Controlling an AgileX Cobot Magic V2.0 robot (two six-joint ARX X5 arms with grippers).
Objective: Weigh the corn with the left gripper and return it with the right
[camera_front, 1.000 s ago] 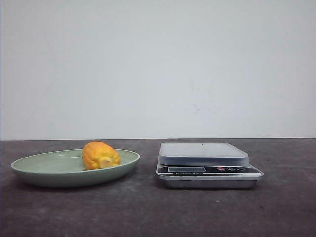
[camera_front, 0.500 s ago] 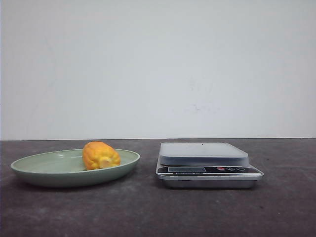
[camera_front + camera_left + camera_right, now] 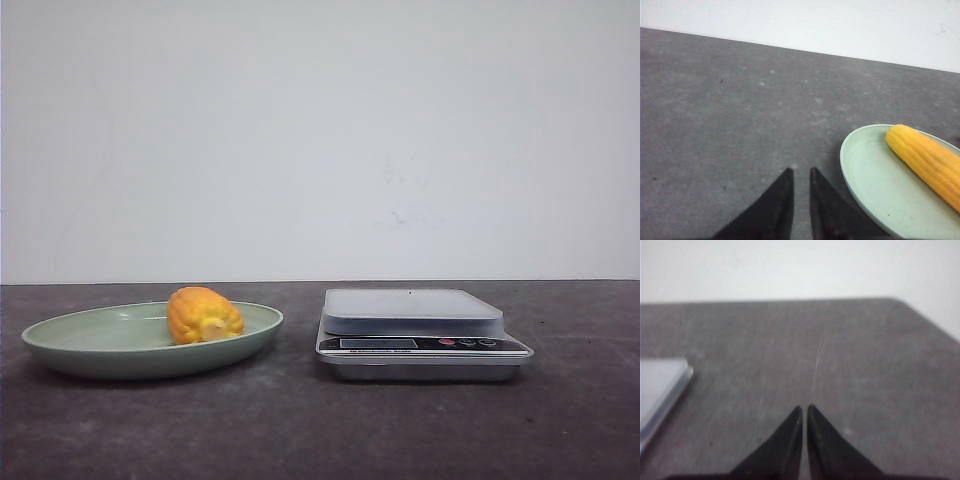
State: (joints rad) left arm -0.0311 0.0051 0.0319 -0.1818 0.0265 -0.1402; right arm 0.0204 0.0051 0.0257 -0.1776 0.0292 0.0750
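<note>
**Operator:** Where does the work stand, and what state are the tools in?

**Technician:** The yellow-orange cob of corn (image 3: 204, 315) lies on its side in the shallow pale-green oval plate (image 3: 70, 345). The flat silver digital kitchen scale (image 3: 420, 332) stands just beside the plate, on the robot's right, with its platform bare. You will see the left gripper (image 3: 800, 176) over the dark grey tabletop (image 3: 300, 430) near the plate's rim, its black fingers almost together and holding nothing. The right gripper (image 3: 804, 411) hovers over bare table beside the scale's edge, fingers likewise nearly closed and empty.

**Operator:** Which step is that?

**Technician:** You cannot settle it from this layout. Corn on the plate and an unloaded scale fit either a cob awaiting weighing or one already returned. Check the scale's display; it is too small to read here.
</note>
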